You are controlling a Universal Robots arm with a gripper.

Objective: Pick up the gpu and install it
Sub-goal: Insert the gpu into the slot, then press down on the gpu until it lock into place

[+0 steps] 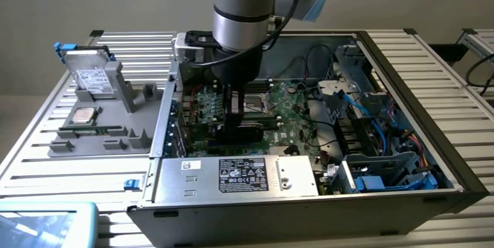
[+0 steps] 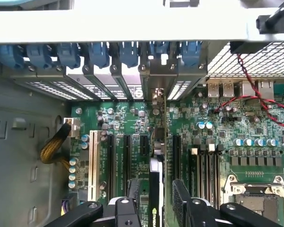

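The gpu (image 2: 156, 182) stands on edge in a motherboard slot, seen from above as a thin black and white strip. Its metal bracket (image 2: 156, 92) lines up with the rear slot openings of the case. My gripper (image 2: 157, 205) straddles the card, open, with a black finger (image 2: 131, 201) on one side and another finger (image 2: 182, 198) on the other, each a small gap away from it. In the exterior view the gripper (image 1: 231, 124) reaches down into the open computer case (image 1: 401, 57) over the green motherboard (image 1: 290, 115).
A grey parts holder (image 1: 108, 126) on the exterior view's left carries a hard drive (image 1: 91, 77) and a processor (image 1: 83, 115). The power supply (image 1: 239, 176) fills the case's near edge. Blue and black cables (image 1: 362, 109) crowd the right side. Yellow wires (image 2: 54, 146) lie beside the slots.
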